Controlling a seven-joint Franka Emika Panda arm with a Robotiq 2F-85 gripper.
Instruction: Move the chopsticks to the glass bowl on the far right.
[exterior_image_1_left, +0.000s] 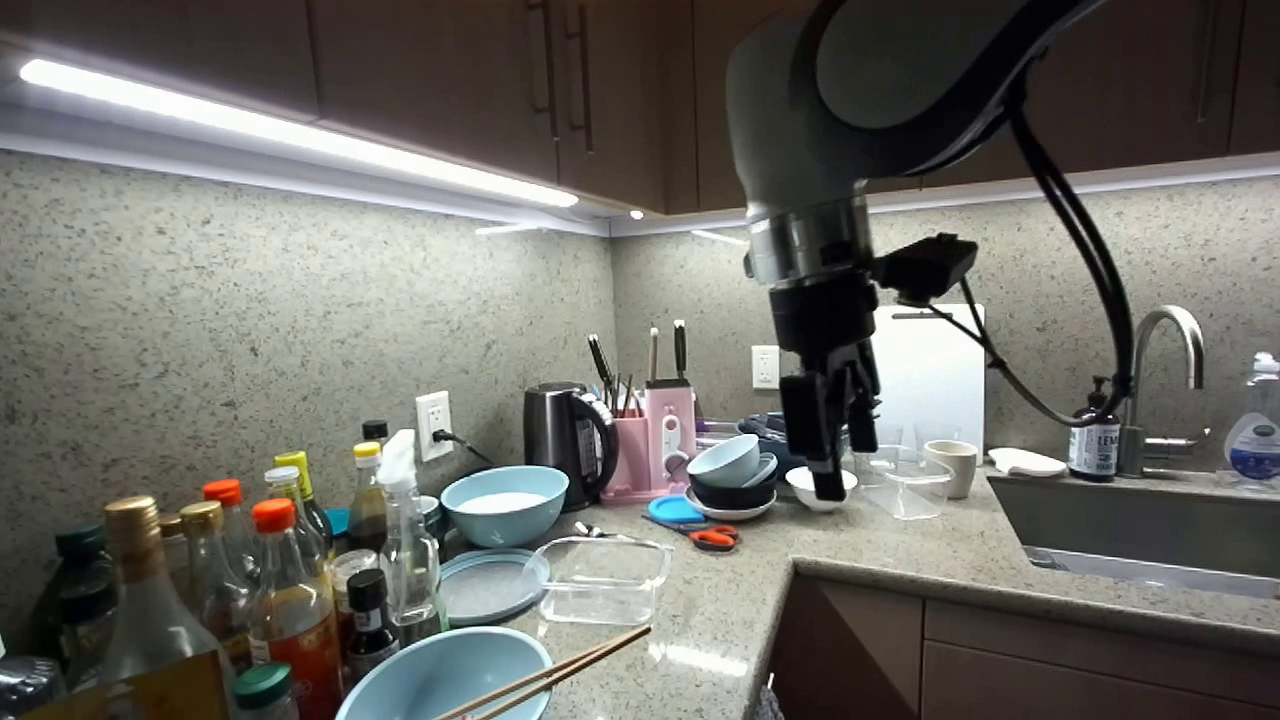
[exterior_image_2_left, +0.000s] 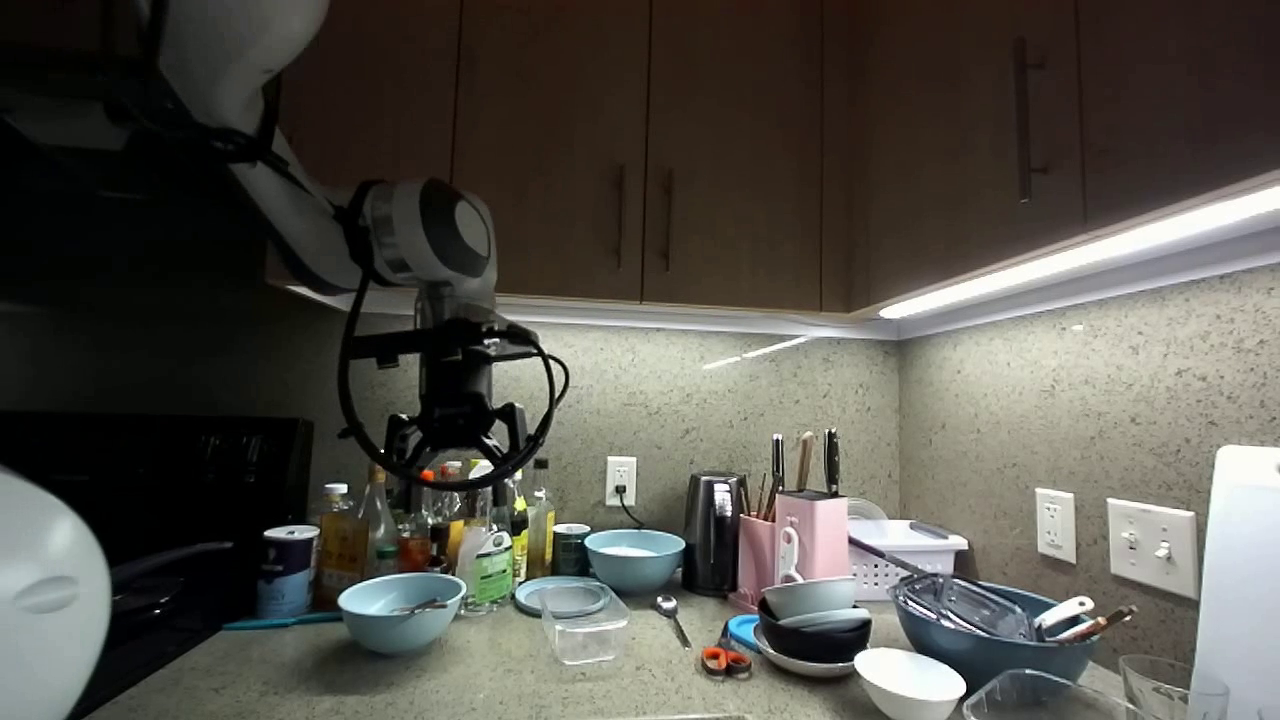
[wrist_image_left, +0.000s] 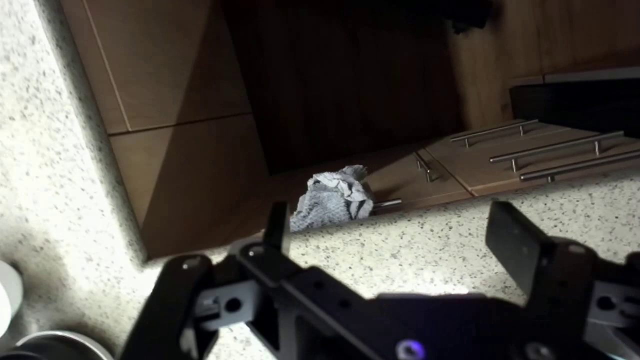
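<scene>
Chopsticks (exterior_image_1_left: 575, 665) rest over the right rim of the light-blue bowl (exterior_image_1_left: 430, 665) at near left. Pressing their jutting ends could tip that bowl; a shallow pinch may catch only one stick. Next comes a clear dish (exterior_image_1_left: 600, 600), whose wall could snag sticks carried low. The gripper (wrist_image_left: 392, 232) hangs high to the right, fingers spread wide around nothing. At far right is, probably, the glass bowl (exterior_image_1_left: 905, 495), its see-through rim easy to miss.
</scene>
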